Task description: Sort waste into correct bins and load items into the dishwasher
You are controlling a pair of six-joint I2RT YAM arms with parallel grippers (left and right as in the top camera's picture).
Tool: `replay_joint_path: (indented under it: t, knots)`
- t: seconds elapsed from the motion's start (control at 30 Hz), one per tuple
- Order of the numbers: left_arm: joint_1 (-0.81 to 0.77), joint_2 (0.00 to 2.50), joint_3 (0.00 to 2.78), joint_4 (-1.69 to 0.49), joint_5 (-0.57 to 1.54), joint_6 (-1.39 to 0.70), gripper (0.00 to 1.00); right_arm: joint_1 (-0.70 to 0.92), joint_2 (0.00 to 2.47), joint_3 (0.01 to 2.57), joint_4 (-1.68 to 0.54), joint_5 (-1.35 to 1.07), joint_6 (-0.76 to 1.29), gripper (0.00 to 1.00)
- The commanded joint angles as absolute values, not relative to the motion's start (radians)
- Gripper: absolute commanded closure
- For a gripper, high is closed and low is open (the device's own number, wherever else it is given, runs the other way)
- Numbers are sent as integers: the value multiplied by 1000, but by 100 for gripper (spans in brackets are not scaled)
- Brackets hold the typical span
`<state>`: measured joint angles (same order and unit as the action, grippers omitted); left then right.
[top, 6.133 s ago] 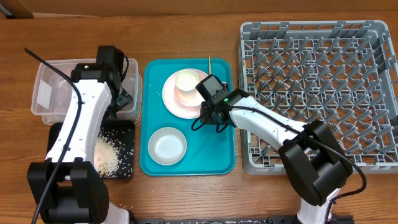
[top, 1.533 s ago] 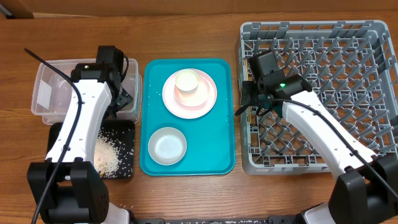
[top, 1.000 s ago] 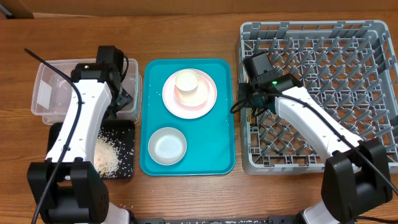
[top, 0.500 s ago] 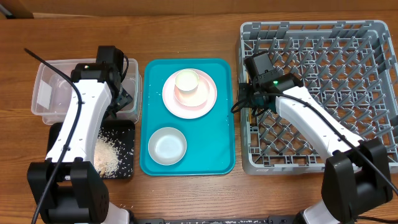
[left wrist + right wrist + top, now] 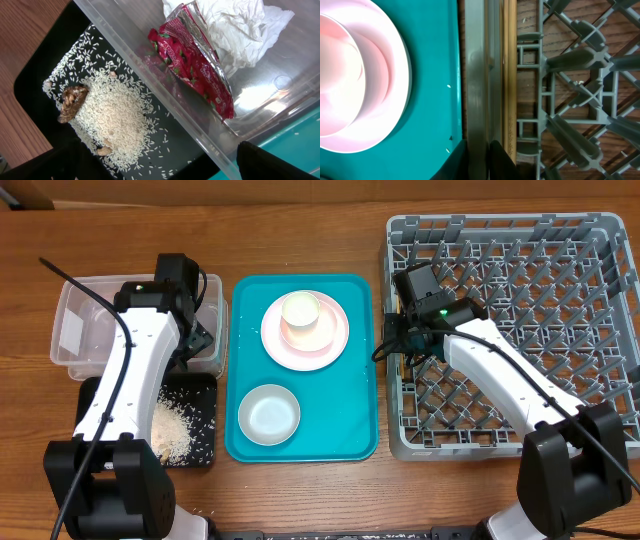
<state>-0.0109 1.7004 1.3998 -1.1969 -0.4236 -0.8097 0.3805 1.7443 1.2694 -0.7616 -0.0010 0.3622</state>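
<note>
**Step in hand:** loading the dish rack (image 5: 500,222).

Waste sorting appears complete. The napkin (image 5: 235,30) and red wrapper (image 5: 195,65) lie in the clear tub (image 5: 125,40), and the rice (image 5: 112,117) lies in the black tray (image 5: 40,107).

- **Left gripper** (image 5: 160,160): hangs above both bins, fully open and empty.
- **Right gripper** (image 5: 481,159): sits at the rack's left wall, jaws close together beside a thin wooden stick (image 5: 507,75). A grip cannot be confirmed.

The plate (image 5: 305,345), cup (image 5: 300,310) and white bowl (image 5: 269,412) stand on the teal tray (image 5: 350,430).

**Next move:** open the jaws and leave the stick in the rack.
</note>
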Motion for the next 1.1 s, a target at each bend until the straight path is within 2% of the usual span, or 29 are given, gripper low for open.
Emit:
replay_joint_path:
  t: [0.0,1.07]
  knots:
    - [-7,1709,1414,-1196,-445,-816,0,392,1745,1269,-752,-77,367,86]
    - [-7,1709,1414,-1196,-444,-816,0,432,1745,1269,-757,-77,367,86]
